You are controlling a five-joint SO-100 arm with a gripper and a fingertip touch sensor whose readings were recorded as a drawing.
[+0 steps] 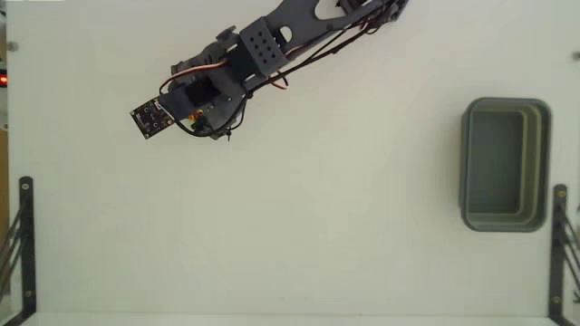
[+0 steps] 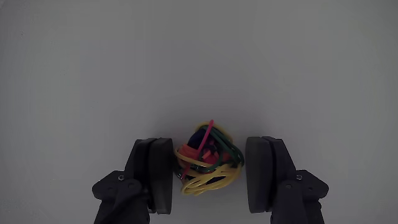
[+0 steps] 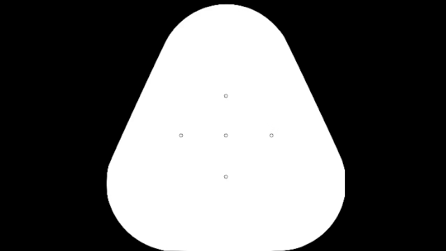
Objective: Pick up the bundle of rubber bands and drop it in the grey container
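Observation:
In the wrist view, the bundle of rubber bands (image 2: pixel 208 160), a small knot of yellow, red, orange and green loops, sits between my two dark fingers. My gripper (image 2: pixel 209 143) is still open, closing around it: the left finger (image 2: pixel 155 174) is near its side and the right finger (image 2: pixel 264 174) is near its green loops. In the fixed view, my gripper (image 1: pixel 214 125) points down at the upper left of the table, and the arm hides the bundle. The grey container (image 1: pixel 506 165), a grey-green rectangular tub, stands far off at the right edge with nothing in it.
A plain white tabletop (image 1: pixel 299 235) spreads between the arm and the tub. Black metal brackets stand at the lower left (image 1: pixel 25 235) and lower right (image 1: pixel 560 244) edges. A small circuit board (image 1: pixel 152 116) juts from the wrist.

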